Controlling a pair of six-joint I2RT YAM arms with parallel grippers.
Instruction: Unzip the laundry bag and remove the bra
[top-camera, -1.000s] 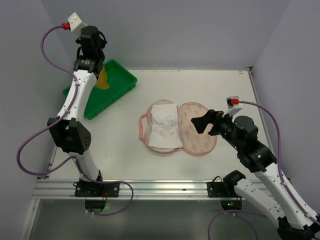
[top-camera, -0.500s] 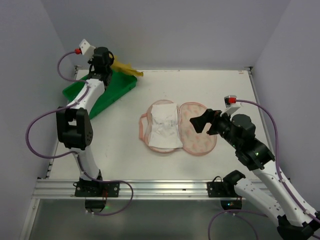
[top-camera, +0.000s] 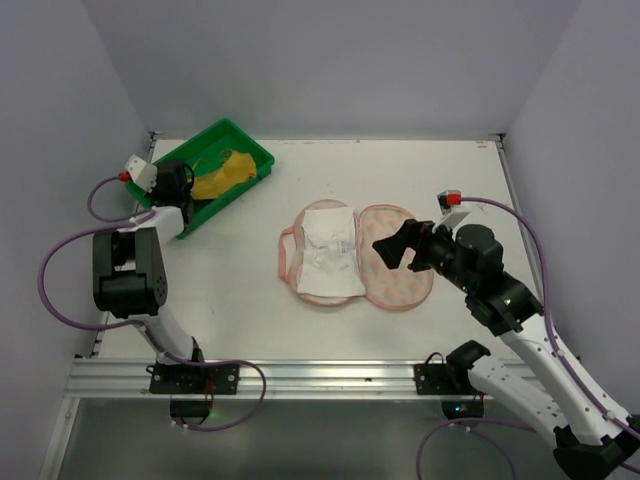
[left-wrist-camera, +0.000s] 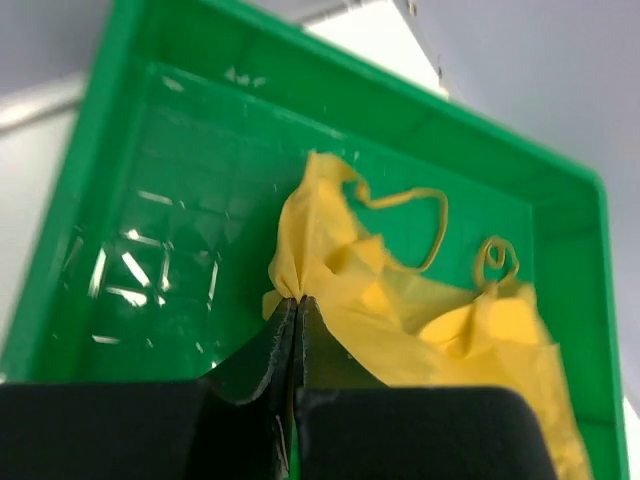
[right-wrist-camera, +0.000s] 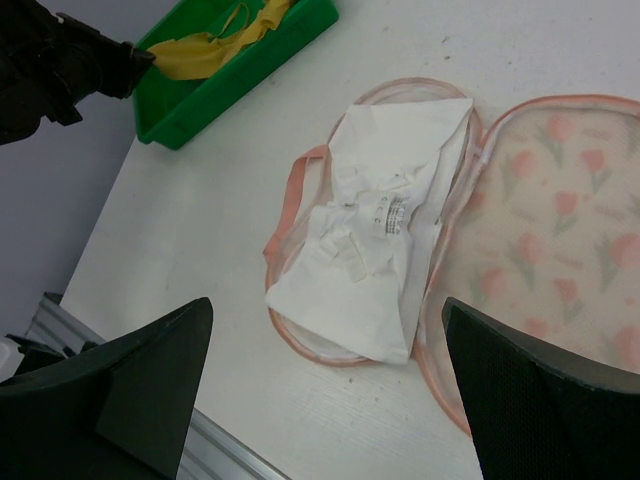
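From the top camera, your laundry bag (top-camera: 405, 285) is lying unzipped and flopped open in the middle of the table (top-camera: 230, 300), its two halves side by side. There's crumpled white fabric (top-camera: 328, 255) on the left half and the tulip-print inside showing on the right. Your right gripper (top-camera: 385, 248) hangs over that right half with its jaws spread wide and nothing in them. Far left, the left gripper (top-camera: 193, 188) is down in the green tray (top-camera: 250, 139), right at the left end of the yellow bra (top-camera: 228, 170). The bra lies inside the tray, well apart from the bag. You can't really make out the fingertips from up here, they're too small.

The left wrist cam clears that up: the two fingers (left-wrist-camera: 250, 370) are pressed together, pinching a fold of the yellow bra (left-wrist-camera: 400, 330) low over the tray floor. The rest of it is bunched to the right, with two thin strap loops (left-wrist-camera: 440, 215) lying toward the far wall.

On the right wrist cam, both fingers (right-wrist-camera: 130, 390) sit way out at the bottom corners, empty, with the open bag (right-wrist-camera: 560, 230) on the table below between them. The tray, bra and left gripper show up top left.
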